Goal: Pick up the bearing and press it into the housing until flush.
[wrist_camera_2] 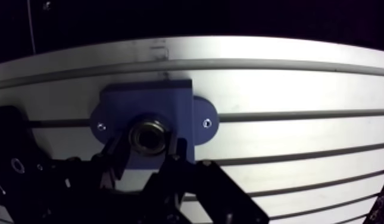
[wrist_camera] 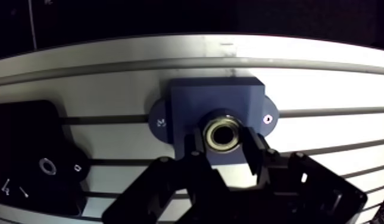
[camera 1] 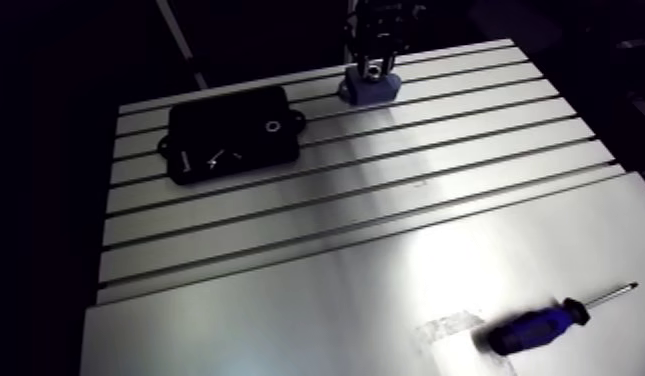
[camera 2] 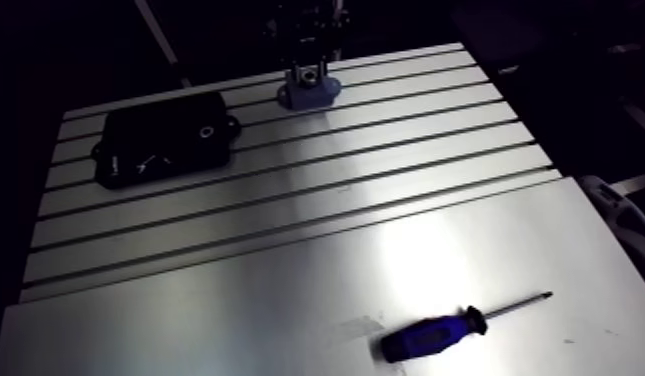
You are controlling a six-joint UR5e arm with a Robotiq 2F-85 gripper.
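Surface: slotted aluminium table (camera 1: pixel 386 200), brightly lit down the middle, dark beyond its edges. The blue housing (wrist_camera: pixel 188 101) sits on the far rows of slots and serves as reference for everything below.

Housing: block with a round bore in its top face and a small mounting ear on each side, each ear with a screw hole.

Bearing (wrist_camera: pixel 224 134): metal ring directly over the housing's bore, ring and bore concentric in the wrist view. The bearing's axis runs straight down into the bore, in line with the gripper's approach. I cannot tell whether the ring is already partly entered or only resting at the mouth. It does not look flush.

Gripper (wrist_camera: pixel 225 142): directly above the housing, coming straight down onto it in the arm view. The two fingers (wrist_camera: pixel 254 152) flank the bearing, one on each side, and seem to touch its outer ring, so I read it as clamped on the bearing. Grip line runs across the housing, towards the two ears.

Judgement: the bearing lies straight below the gripper with no sideways offset visible, so the coming move looks like a pure downward press. Main risk is the ring cocking in the bore if the axis tilts.

Other items: black box (camera 1: pixel 231 133) near the housing along the same far slots, not touching it. Blue-handled screwdriver (camera 1: pixel 536 328) well apart from the housing, on the table's opposite side.
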